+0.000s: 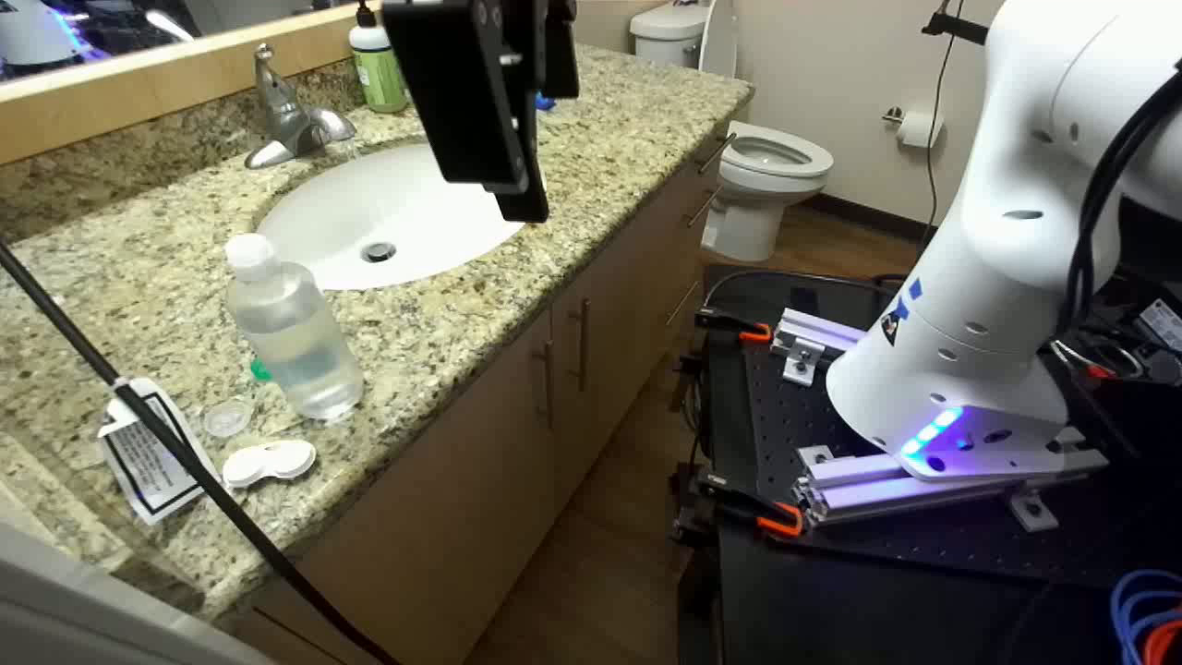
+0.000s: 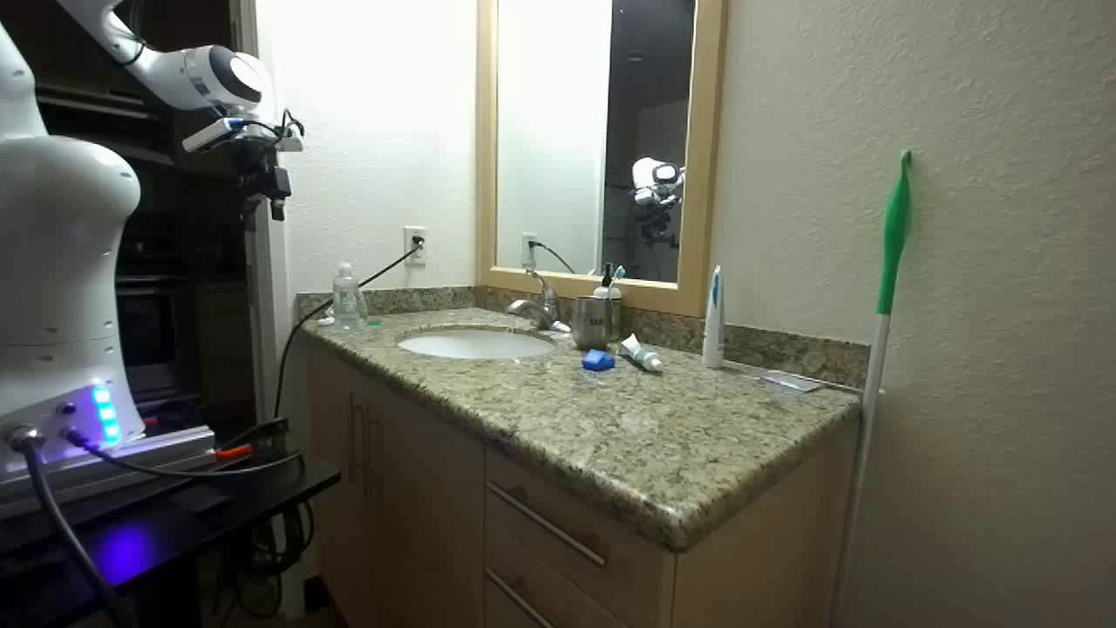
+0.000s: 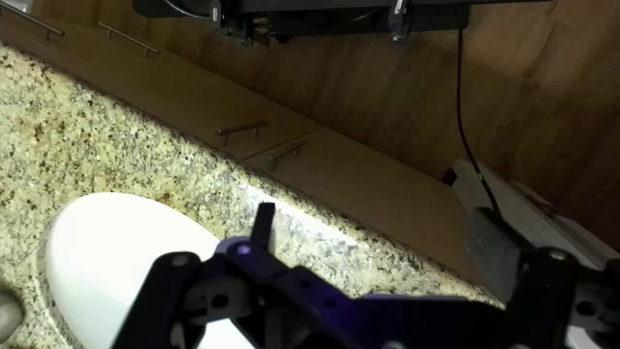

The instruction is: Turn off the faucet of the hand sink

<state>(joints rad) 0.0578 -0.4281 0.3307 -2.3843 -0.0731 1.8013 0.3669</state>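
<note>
The silvery faucet (image 1: 297, 125) stands behind the basin, its lever handle rising above its curved spout. It also shows in an exterior view (image 2: 542, 307). In the wrist view, a rounded silvery part, likely the faucet (image 3: 8, 315), is cut off at the lower left. I cannot tell whether water runs. The white hand sink (image 1: 323, 217) is set in granite, also seen in the wrist view (image 3: 131, 252). My gripper (image 3: 373, 225) is open and empty, fingers wide apart, high above the counter's front edge and well apart from the faucet. It also shows in an exterior view (image 2: 263, 208).
A clear bottle (image 1: 295, 342) and a lens case (image 1: 270, 462) stand near the basin. A black cable (image 1: 189, 453) crosses the counter. A soap bottle (image 1: 379, 74), metal cup (image 2: 591, 324), blue item (image 2: 598, 360) and toothpaste tube (image 2: 642, 354) are beyond the basin. A mirror (image 2: 554, 131) hangs behind.
</note>
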